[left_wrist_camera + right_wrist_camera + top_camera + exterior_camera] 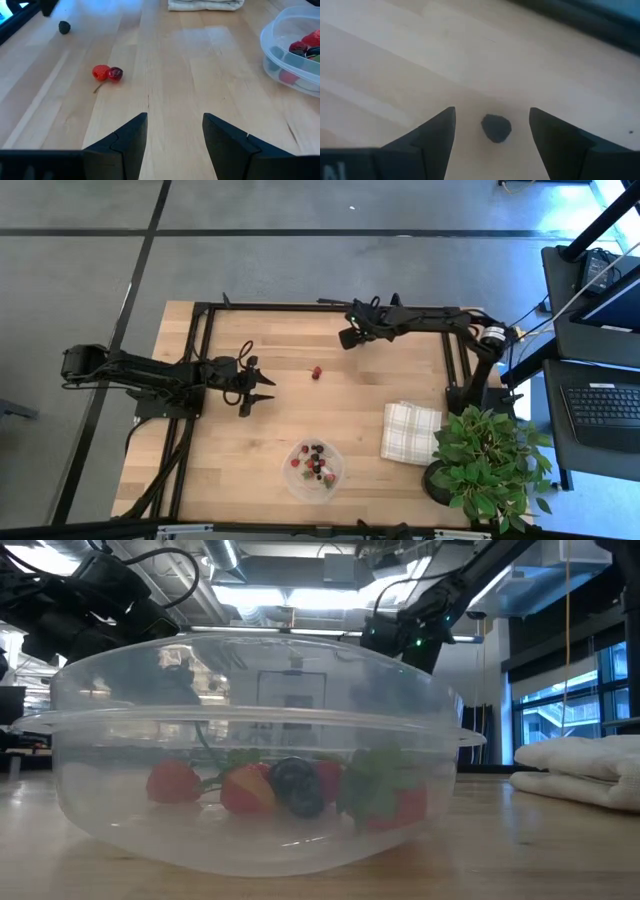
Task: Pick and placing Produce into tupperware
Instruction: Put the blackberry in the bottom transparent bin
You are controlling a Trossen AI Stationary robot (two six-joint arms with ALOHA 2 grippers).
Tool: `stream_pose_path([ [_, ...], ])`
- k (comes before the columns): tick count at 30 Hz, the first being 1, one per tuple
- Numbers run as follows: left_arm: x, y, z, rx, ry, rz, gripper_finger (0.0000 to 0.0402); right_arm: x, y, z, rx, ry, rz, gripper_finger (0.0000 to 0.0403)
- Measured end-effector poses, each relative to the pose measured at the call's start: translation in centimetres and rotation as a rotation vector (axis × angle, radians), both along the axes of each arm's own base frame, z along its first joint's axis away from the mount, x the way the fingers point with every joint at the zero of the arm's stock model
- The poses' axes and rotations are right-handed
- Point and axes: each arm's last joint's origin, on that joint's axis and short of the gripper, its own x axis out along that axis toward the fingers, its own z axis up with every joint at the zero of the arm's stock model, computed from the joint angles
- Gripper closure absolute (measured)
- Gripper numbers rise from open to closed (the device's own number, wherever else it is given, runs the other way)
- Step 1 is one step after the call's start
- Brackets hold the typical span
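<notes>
Right gripper, fingers spread and empty, straddles a small dark berry near the tabletop's far edge. Risks: closing off-centre may flick the berry away; squeezing may crush it (it looks soft). Left gripper, also spread and empty, faces a red pair mid-table. The tupperware near the front edge holds the rest.

We're in a lab or industrial office: exposed ceiling ducts, a wooden table on a black frame, laptop on a side cart.
</notes>
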Motion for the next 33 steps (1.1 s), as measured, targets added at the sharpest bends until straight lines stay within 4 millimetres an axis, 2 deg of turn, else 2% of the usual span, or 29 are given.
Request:
stream_pose_path([
  [6,0.0,0.0,0.0,0.000,0.000,0.000,0.0217,0.3,-0.3,-2.6,0.031,0.069,-0.029,0.0148],
  [12,0.0,0.0,0.0,0.000,0.000,0.000,0.0217,0.2,-0.7,-4.3,0.056,0.114,-0.039,0.0148],
  [33,0.0,0.0,0.0,0.000,0.000,0.000,0.0217,0.3,-1.0,-5.0,0.053,0.129,-0.023,0.0148],
])
